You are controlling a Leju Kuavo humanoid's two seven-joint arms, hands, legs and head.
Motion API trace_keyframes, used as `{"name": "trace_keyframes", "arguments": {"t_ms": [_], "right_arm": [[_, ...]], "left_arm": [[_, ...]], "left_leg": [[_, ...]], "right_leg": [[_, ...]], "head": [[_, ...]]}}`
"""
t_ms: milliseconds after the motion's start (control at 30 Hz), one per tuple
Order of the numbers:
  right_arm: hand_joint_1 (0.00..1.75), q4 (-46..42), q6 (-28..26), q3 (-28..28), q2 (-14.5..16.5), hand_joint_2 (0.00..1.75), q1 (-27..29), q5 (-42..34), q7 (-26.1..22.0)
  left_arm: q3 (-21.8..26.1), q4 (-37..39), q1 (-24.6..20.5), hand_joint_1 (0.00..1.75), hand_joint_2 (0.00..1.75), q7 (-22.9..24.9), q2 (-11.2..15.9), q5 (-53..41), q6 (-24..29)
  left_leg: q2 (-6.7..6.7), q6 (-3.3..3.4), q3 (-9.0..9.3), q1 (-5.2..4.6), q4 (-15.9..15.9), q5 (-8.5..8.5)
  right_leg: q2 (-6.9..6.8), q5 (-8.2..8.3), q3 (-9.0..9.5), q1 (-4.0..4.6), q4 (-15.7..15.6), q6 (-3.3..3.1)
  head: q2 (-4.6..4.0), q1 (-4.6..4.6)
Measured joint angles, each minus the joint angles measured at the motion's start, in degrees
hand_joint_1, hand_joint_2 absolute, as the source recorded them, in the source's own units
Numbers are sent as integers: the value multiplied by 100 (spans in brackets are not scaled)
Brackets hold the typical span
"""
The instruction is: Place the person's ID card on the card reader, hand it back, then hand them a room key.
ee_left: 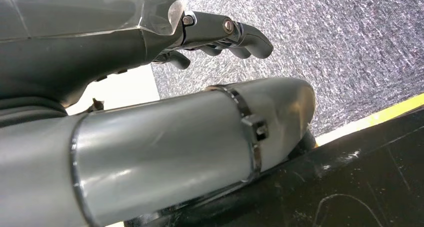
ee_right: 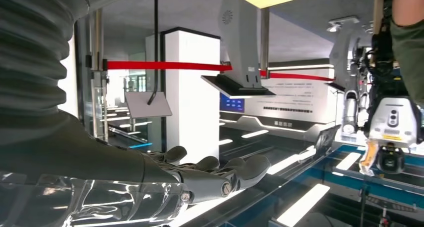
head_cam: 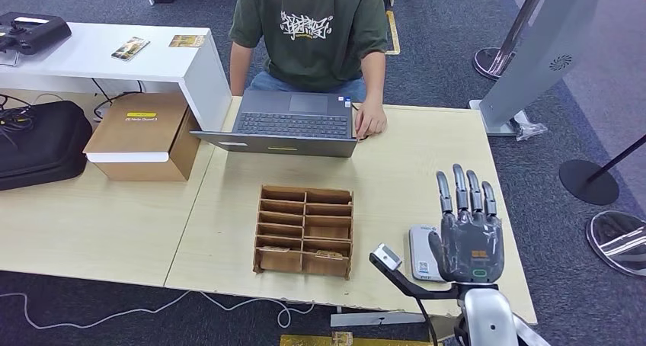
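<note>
My right hand [head_cam: 470, 237] is raised over the table's near right corner, fingers stretched out and apart, holding nothing; the right wrist view shows the fingers [ee_right: 220, 174] lying flat. Just left of it, partly hidden, lies the white card reader [head_cam: 420, 253]. A wooden rack of compartments [head_cam: 305, 230] stands mid-table, with small cards in its front row [head_cam: 329, 253]. A person in a green T-shirt [head_cam: 312, 26] sits behind a grey laptop [head_cam: 293, 123], one hand [head_cam: 370, 121] resting beside it. My left hand [ee_left: 220, 34] hangs over carpet, fingers loosely bent, with nothing in it.
A cardboard box [head_cam: 145, 136] and a black bag [head_cam: 38, 144] sit on the left table. A white bench [head_cam: 114, 56] stands behind them. To the right of the table are a grey kiosk [head_cam: 526, 64] and stanchion bases [head_cam: 586, 182].
</note>
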Motion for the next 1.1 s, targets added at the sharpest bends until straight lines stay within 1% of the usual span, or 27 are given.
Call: {"name": "trace_keyframes", "arguments": {"t_ms": [167,333,400,433,567,600,733,933,1100], "right_arm": [[0,163,-66,349,100,175,-71,0,0],[0,184,-73,383,121,175,-71,0,-1],[0,254,-90,493,201,175,-68,0,-1],[0,320,-110,580,269,175,-66,0,-1],[0,833,-184,1365,906,175,131,0,-1],[0,884,-181,1438,953,175,165,0,-1],[0,1047,-119,1618,1051,175,284,0,-1],[0,1173,9,1695,1117,175,391,0,-3],[0,1267,-93,1707,1164,175,391,0,-126]], "left_arm": [[0,0,-2,0,0,14,0,44,-14],[0,0,-2,0,0,15,0,51,-15],[0,0,-3,0,0,15,0,74,-19],[0,0,-3,0,0,15,0,98,-27],[0,0,-3,0,0,11,13,311,-75],[0,0,-3,0,0,12,19,329,-78],[0,0,-3,0,0,32,45,395,-115],[0,0,-4,0,0,66,76,481,-151],[0,0,-5,0,0,90,88,484,-176]], "left_leg": [[0,0,0,0,0,0],[0,0,0,0,0,0],[0,0,1,1,0,0],[0,-1,1,1,-1,0],[0,-8,3,4,-4,-5],[0,-9,3,4,-4,-6],[0,-9,2,4,-4,-6],[2,-6,4,1,-3,-8],[2,-7,5,2,-3,-8]], "right_leg": [[0,0,0,1,0,0],[0,0,0,1,0,0],[0,-1,0,1,0,-1],[0,-1,0,1,0,-2],[0,-10,-1,5,1,-10],[0,-12,-1,5,1,-10],[0,-16,0,4,1,-6],[2,-17,0,1,0,-4],[2,-16,0,2,1,-4]], "head": [[0,2],[0,2],[0,1],[0,1],[0,-1],[0,-1],[0,1],[0,2],[0,2]]}}
